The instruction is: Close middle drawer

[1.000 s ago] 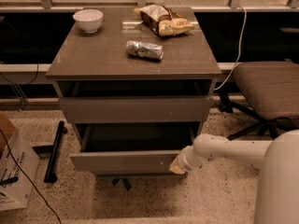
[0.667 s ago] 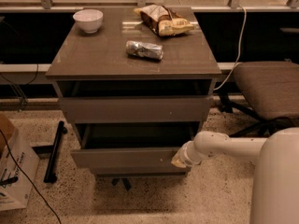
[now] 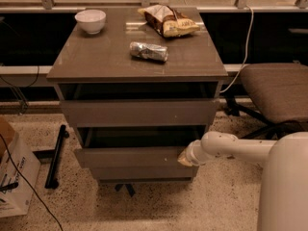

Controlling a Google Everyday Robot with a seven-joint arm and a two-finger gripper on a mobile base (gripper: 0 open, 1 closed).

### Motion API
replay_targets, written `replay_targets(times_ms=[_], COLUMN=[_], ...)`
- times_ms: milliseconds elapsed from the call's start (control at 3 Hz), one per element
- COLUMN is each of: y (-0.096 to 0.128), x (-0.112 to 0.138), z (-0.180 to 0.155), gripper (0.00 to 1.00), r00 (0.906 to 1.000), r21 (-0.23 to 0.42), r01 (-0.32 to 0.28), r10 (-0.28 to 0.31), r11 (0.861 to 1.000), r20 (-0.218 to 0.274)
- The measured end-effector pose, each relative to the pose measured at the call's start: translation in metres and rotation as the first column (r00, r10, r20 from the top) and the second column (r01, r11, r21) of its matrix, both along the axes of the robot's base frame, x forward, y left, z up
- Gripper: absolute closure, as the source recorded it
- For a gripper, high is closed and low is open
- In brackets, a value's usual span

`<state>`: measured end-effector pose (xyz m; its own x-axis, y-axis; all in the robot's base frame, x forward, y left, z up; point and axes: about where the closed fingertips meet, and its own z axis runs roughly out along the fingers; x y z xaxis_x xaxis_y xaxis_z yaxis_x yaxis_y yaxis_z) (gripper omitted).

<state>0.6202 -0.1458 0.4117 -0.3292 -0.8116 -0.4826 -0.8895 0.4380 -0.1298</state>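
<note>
The middle drawer (image 3: 127,157) of the grey-brown cabinet (image 3: 96,61) stands partly pulled out, with a dark gap above its flat front. My gripper (image 3: 185,158), at the end of the white arm (image 3: 231,148) coming from the right, rests against the right end of that drawer front. The top drawer (image 3: 139,112) is also slightly out, with a dark gap above it. The bottom drawer front (image 3: 139,173) sits below and further back.
On the cabinet top are a white bowl (image 3: 90,19), a snack bag (image 3: 168,20) and a crumpled silver packet (image 3: 149,51). A padded chair (image 3: 279,90) stands at the right. A cardboard box (image 3: 12,174) and a black bar (image 3: 55,155) lie on the floor at the left.
The middle drawer has slid back into the cabinet, and my gripper has followed it inward, staying against its right end.
</note>
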Motion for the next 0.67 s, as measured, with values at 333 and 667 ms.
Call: replay_targets(times_ms=[333, 667], y=[-0.0041, -0.0021], x=[0.0205, 0.0185], z=[0.0101, 0.0075], gripper=[0.84, 0.53], r00=[0.9986, 0.9989], r21=[0.005, 0.006], r01=[0.015, 0.012], r10=[-0.015, -0.012], r11=[1.000, 1.000], r20=[0.051, 0.044])
